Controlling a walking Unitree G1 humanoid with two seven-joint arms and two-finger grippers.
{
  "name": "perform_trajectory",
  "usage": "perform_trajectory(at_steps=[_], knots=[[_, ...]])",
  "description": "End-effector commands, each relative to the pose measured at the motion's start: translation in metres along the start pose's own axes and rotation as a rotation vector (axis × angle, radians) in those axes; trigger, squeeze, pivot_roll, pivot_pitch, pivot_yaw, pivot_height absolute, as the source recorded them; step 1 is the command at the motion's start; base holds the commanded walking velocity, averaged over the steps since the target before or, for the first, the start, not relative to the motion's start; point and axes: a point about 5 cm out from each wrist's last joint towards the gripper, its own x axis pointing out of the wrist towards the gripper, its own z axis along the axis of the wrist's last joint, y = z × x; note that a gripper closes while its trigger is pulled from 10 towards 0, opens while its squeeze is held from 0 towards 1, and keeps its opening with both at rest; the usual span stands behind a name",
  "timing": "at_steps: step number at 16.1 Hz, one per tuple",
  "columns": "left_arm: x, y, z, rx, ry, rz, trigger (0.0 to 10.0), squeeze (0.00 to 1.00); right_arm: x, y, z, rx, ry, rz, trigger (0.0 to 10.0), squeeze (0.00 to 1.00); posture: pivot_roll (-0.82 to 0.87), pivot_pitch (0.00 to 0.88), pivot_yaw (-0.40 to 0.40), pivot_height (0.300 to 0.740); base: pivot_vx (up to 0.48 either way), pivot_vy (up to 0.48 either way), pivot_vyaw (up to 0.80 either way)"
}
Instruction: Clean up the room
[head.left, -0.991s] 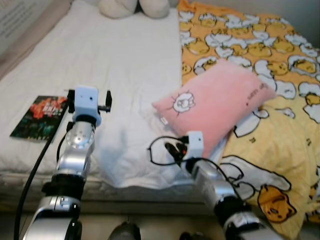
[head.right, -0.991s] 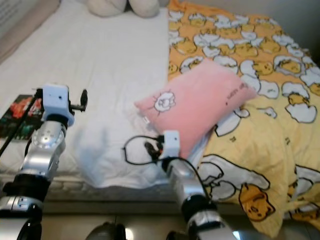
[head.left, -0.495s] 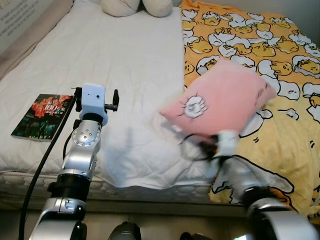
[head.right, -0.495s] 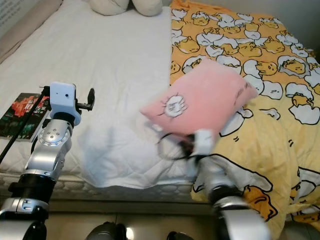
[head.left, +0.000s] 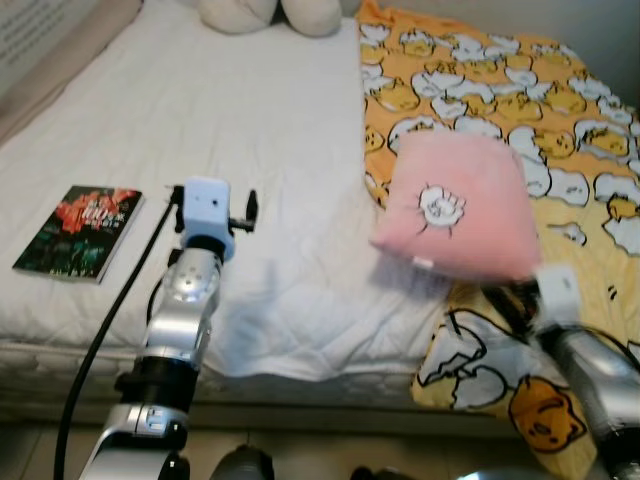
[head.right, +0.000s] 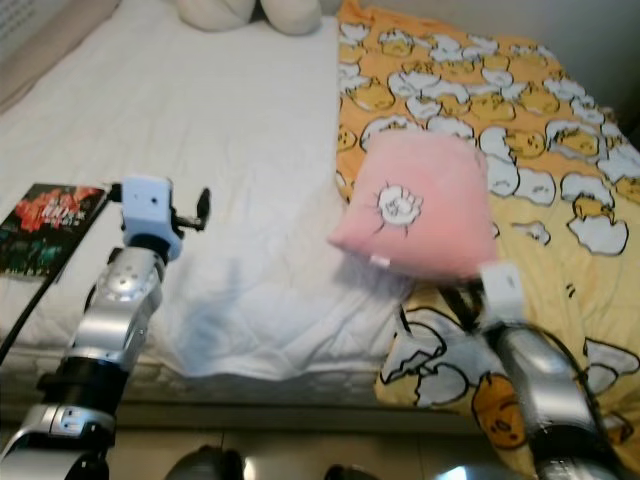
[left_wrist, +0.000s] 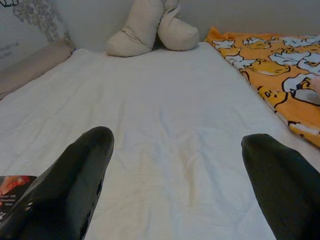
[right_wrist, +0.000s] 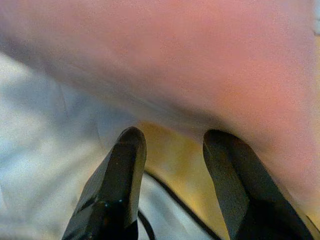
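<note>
A pink pillow (head.left: 460, 205) with a small white cartoon print hangs tilted over the seam between the white sheet (head.left: 220, 110) and the yellow duck-print blanket (head.left: 520, 90). My right gripper (right_wrist: 172, 140) sits just under the pillow's near lower edge. Its fingers stand a little apart, with blanket and a black cable showing between them and the pillow against the tips. My left gripper (left_wrist: 177, 185) is held open over the white sheet, nothing between its fingers. A dark book with a red cover (head.left: 78, 232) lies on the sheet to its left.
Two cream cushions (head.left: 270, 12) rest at the head of the bed. The mattress's front edge (head.left: 250, 385) runs just before my arms, with floor below. A pale wall or headboard panel (head.left: 40, 40) borders the bed's left side.
The pink pillow has risen off the sheet and swung to the right with my right arm, onto the blanket side. The left arm has shifted slightly to the right.
</note>
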Motion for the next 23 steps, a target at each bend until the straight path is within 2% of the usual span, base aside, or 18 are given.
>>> perform_trajectory(at_steps=[1, 3, 4, 5, 6, 7, 9, 10, 11, 12, 14, 15, 17, 20, 22, 23], knots=[[0.000, -0.005, 0.001, -0.007, 0.007, -0.021, 10.0, 0.00, -0.011, -0.006, -0.002, -0.056, 0.037, 0.006, 10.0, 0.00, 0.07, 0.023, -0.091, 0.740, 0.000, 0.000, 0.00], [-0.002, -0.009, -0.002, -0.025, 0.015, -0.031, 10.0, 0.00, -0.034, -0.028, -0.010, -0.093, 0.092, -0.039, 10.0, 0.00, 0.05, 0.004, -0.098, 0.740, 0.000, 0.000, 0.00], [-0.003, -0.010, -0.003, -0.030, 0.019, -0.034, 10.0, 0.00, -0.038, -0.034, -0.011, -0.108, 0.107, -0.049, 10.0, 0.00, 0.05, 0.000, -0.100, 0.740, 0.000, 0.000, 0.00], [-0.004, -0.014, -0.004, -0.041, 0.025, -0.042, 10.0, 0.00, -0.047, -0.049, -0.011, -0.159, 0.133, -0.095, 10.0, 0.00, 0.05, 0.000, -0.100, 0.740, 0.000, 0.000, 0.00], [-0.004, -0.020, -0.004, -0.057, 0.025, -0.064, 10.0, 0.00, -0.054, -0.070, -0.003, -0.205, 0.131, -0.199, 10.0, 0.00, 0.05, 0.000, -0.102, 0.740, 0.000, 0.000, 0.00], [-0.004, -0.024, -0.005, -0.061, 0.025, -0.083, 10.0, 0.00, -0.053, -0.072, 0.002, -0.209, 0.106, -0.220, 10.0, 0.00, 0.05, 0.000, -0.101, 0.740, 0.000, 0.000, 0.00], [-0.004, -0.038, -0.006, -0.027, 0.028, -0.149, 10.0, 0.00, -0.041, -0.060, 0.026, -0.170, -0.053, -0.250, 10.0, 0.00, 0.06, 0.000, -0.098, 0.740, 0.000, 0.000, 0.00], [-0.004, -0.048, -0.007, -0.104, 0.041, -0.176, 10.0, 0.00, -0.029, -0.038, 0.052, -0.060, -0.256, -0.311, 10.0, 0.00, 0.06, 0.000, -0.083, 0.740, 0.000, 0.000, 0.00], [-0.003, -0.050, -0.010, -0.170, 0.063, -0.167, 10.0, 0.00, -0.023, -0.023, 0.063, 0.024, -0.356, -0.361, 10.0, 0.00, 0.05, 0.000, -0.075, 0.740, 0.000, 0.000, 0.00], [-0.001, -0.051, -0.013, -0.199, 0.078, -0.155, 10.0, 0.00, -0.017, -0.009, 0.067, 0.100, -0.408, -0.387, 10.0, 0.00, 0.05, 0.000, -0.062, 0.740, 0.000, 0.000, 0.00], [0.000, -0.053, -0.016, -0.235, 0.087, -0.147, 10.0, 0.00, -0.007, 0.024, 0.064, 0.165, -0.438, -0.357, 10.0, 0.00, 0.04, 0.000, -0.054, 0.740, 0.000, -0.371, 0.00], [0.000, -0.058, -0.015, -0.218, 0.082, -0.163, 10.0, 0.00, -0.001, 0.039, 0.060, 0.179, -0.430, -0.325, 10.0, 0.00, 0.04, 0.000, -0.045, 0.740, 0.000, -0.469, 0.00], [0.002, -0.065, -0.012, -0.190, 0.063, -0.197, 10.0, 0.00, 0.007, 0.059, 0.053, 0.176, -0.403, -0.299, 10.0, 0.00, 0.03, 0.000, -0.035, 0.740, 0.000, -0.467, 0.00], [0.003, -0.069, -0.012, -0.187, 0.064, -0.219, 10.0, 0.00, 0.006, 0.062, 0.049, 0.169, -0.380, -0.324, 10.0, 0.00, 0.03, 0.000, -0.026, 0.740, 0.000, -0.465, -0.27], [0.007, -0.067, -0.015, -0.156, 0.078, -0.211, 10.0, 0.00, 0.004, 0.055, 0.045, 0.155, -0.376, -0.357, 10.0, 0.00, 0.02, 0.000, -0.021, 0.740, 0.000, -0.227, -0.59], [0.009, -0.064, -0.016, -0.132, 0.080, -0.191, 10.0, 0.00, 0.005, 0.057, 0.047, 0.141, -0.380, -0.346, 10.0, 0.00, 0.02, 0.000, -0.020, 0.740, 0.000, 0.000, 0.00]])
